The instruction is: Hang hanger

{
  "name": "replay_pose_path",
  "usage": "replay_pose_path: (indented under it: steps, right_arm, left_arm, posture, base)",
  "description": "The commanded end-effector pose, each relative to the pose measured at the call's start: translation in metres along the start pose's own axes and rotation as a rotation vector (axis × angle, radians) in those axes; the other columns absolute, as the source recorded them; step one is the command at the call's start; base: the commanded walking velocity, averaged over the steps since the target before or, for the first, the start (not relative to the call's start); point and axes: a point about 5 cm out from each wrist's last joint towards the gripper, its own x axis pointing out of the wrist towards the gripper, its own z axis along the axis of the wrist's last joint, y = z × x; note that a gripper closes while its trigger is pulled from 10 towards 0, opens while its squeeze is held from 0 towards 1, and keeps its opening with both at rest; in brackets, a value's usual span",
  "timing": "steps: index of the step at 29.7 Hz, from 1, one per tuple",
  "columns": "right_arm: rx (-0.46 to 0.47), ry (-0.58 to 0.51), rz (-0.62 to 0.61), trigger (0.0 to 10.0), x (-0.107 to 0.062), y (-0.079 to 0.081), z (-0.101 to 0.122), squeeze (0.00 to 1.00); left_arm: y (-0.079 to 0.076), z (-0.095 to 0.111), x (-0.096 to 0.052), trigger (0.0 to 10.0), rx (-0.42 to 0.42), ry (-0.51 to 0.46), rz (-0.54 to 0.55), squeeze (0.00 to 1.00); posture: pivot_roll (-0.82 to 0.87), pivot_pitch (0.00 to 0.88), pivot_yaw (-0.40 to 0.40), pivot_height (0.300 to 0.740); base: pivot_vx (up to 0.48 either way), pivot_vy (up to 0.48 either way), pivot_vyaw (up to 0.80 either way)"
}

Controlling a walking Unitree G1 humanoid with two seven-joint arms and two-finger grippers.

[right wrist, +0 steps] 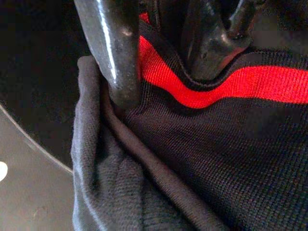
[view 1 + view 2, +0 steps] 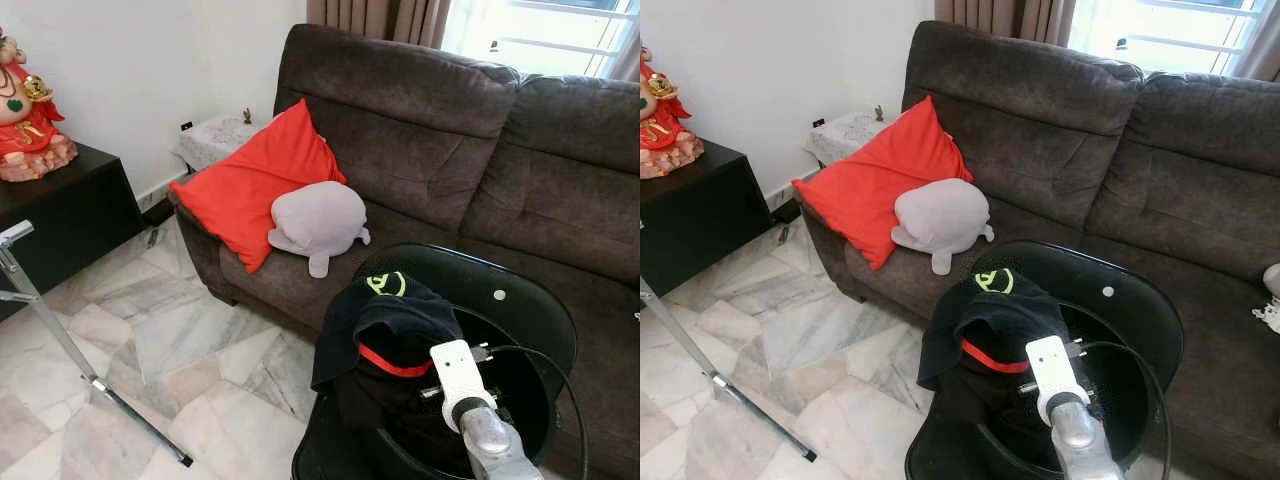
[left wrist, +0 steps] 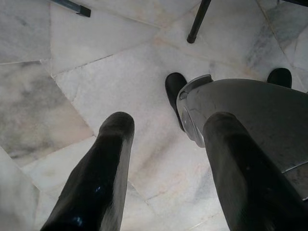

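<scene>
R gripper [image 1: 163, 57] pressed into black garment [image 2: 385, 330] in black tub [image 2: 520, 300], just in front of sofa [image 2: 450, 150].

One tub, at least two garments in it: black w/ red band, navy w/ yellow-green logo, piled at the tub's sofa-side rim. R fingers apart on the red-trimmed edge, can't tell if clamped. L gripper [image 3: 163, 168] apart, holding nothing, over marble floor [image 2: 180, 340]. On sofa: 1 red cushion [image 2: 255, 180], 1 grey plush [image 2: 318, 222]. Hanger not made out.
</scene>
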Motion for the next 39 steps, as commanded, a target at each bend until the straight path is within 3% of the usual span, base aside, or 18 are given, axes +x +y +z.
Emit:
replay_pose_path:
  steps: [1, 13, 22, 28, 33, 35, 36, 39]
  right_arm:
    - [0.005, -0.026, 0.005, 0.0, 0.003, -0.001, 0.006, 0.0]
    - [-0.006, -0.132, 0.008, 0.0, -0.003, -0.001, 0.021, 0.0]
    - [0.019, -0.288, 0.048, 0.0, -0.038, -0.003, 0.049, 0.0]
    - [0.099, -0.489, 0.281, 0.0, -0.076, 0.003, 0.089, 0.0]
    - [0.189, -0.613, 0.428, 0.0, -0.095, 0.011, 0.12, 0.0]
    - [0.237, -0.735, 0.62, 0.0, -0.115, 0.024, 0.152, 0.0]
    - [0.237, -0.735, 0.62, 0.0, -0.115, 0.024, 0.152, 0.0]
    - [0.242, -0.852, 0.806, 0.0, -0.132, 0.036, 0.178, 0.0]
  left_arm:
    - [0.001, -0.004, -0.001, 10.0, 0.012, 0.017, -0.001, 0.0]
    - [0.001, -0.004, -0.001, 10.0, 0.012, 0.015, 0.0, 0.0]
    - [0.001, -0.003, 0.0, 10.0, 0.014, 0.015, -0.001, 0.0]
    - [0.001, -0.001, 0.0, 10.0, 0.016, 0.011, -0.002, 0.0]
    - [0.001, 0.0, 0.0, 10.0, 0.016, 0.009, -0.001, 0.0]
    - [0.001, 0.001, 0.0, 10.0, 0.014, 0.006, 0.0, 0.0]
    - [0.001, 0.001, 0.0, 10.0, 0.014, 0.006, 0.0, 0.0]
    - [0.001, 0.001, 0.0, 10.0, 0.012, 0.003, 0.003, 0.0]
  posture:
    - [0.07, 0.0, 0.001, 0.74]
    - [0.07, 0.0, -0.001, 0.74]
    - [0.05, 0.0, 0.0, 0.74]
    - [0.03, 0.0, 0.001, 0.74]
    - [0.02, 0.0, 0.001, 0.74]
    - [0.02, 0.0, 0.001, 0.74]
    - [0.02, 0.0, 0.001, 0.74]
    - [0.02, 0.0, 0.004, 0.74]
  base:
    - [0.0, 0.0, 0.0]
    - [0.0, 0.0, 0.0]
    - [0.0, 0.0, 0.0]
    - [0.0, 0.0, 0.0]
    - [0.0, 0.0, 0.0]
    - [0.0, 0.0, 0.0]
    - [0.0, 0.0, 0.0]
    - [0.0, 0.0, 0.0]
